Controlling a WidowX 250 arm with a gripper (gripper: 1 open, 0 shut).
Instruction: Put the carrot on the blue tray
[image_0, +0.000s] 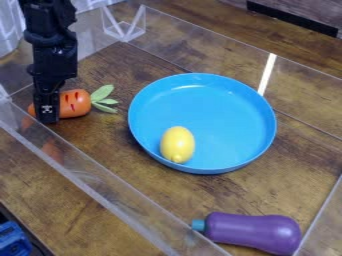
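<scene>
1. While the gripper (50, 106) stands straight down at the left edge of the worktop (120, 190), its jaws are closed about the blunt end of the carrot (72, 101). The orange body pokes out to the right and the pale green leaves (102, 96) trail toward the blue tray (241, 112). The carrot lies low, at or just above the wood; whether it has left the surface cannot be told.

2. The hold looks off-centre, on one end of a short, rounded toy. On the lift, the free end could droop or swing, and the carrot could twist out of the jaws and roll.

3. A clear plastic wall (80, 170) runs close beside the gripper on the near-left side. A sideways start before gaining height might scrape or catch it.

4. The tray has a raised rim, and it sits just to the right of the leaves. Travelling across too low would knock the carrot against that rim, shove the tray, or pull the toy loose.

5. A yellow lemon (177, 144) already rests inside the tray, toward its near-left part. Letting go above it would make the carrot bounce or roll; the open blue floor further back is the safer spot.

6. The purple eggplant (250, 231) lies well apart at the front right, and I judge it no hazard.
</scene>
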